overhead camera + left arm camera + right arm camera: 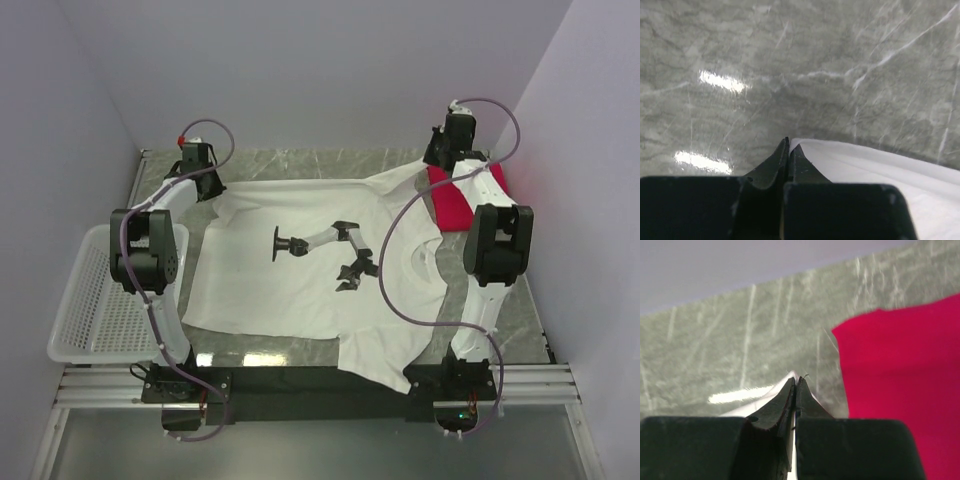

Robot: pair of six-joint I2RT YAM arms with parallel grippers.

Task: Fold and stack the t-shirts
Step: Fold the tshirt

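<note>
- White t-shirt [290,290]: spread print side up across the middle of the bench [300,165]. The collar lies toward the right arm and the hem toward the left. The near sleeve trails to the bench's near edge.
- Handling, judged: thin, light, limp cloth. It won't hold any shape, so it will sag and drag between the two held points. It should slide easily on the polished stone. No risk of breakage; the risk is a single layer slipping out or bunching.
- Where to hold, judged: corners and seams, i.e. the hem corner and the shoulder or sleeve edge, so a fold line runs straight between them.
- Left gripper [789,150]: fingers pressed together at the far hem corner, with the white edge meeting the tips. It appears pinched, but the bite is shallow.
- Right gripper [796,385]: fingers pressed together on a peak of white cloth at the far shoulder end, which is lifted slightly.
- Red t-shirt [452,208]: folded square on the far right of the bench, just beside the right gripper. Judged to be the stack base.
- Mesh basket [90,300]: left of the bench, apart from the shirts.
</note>
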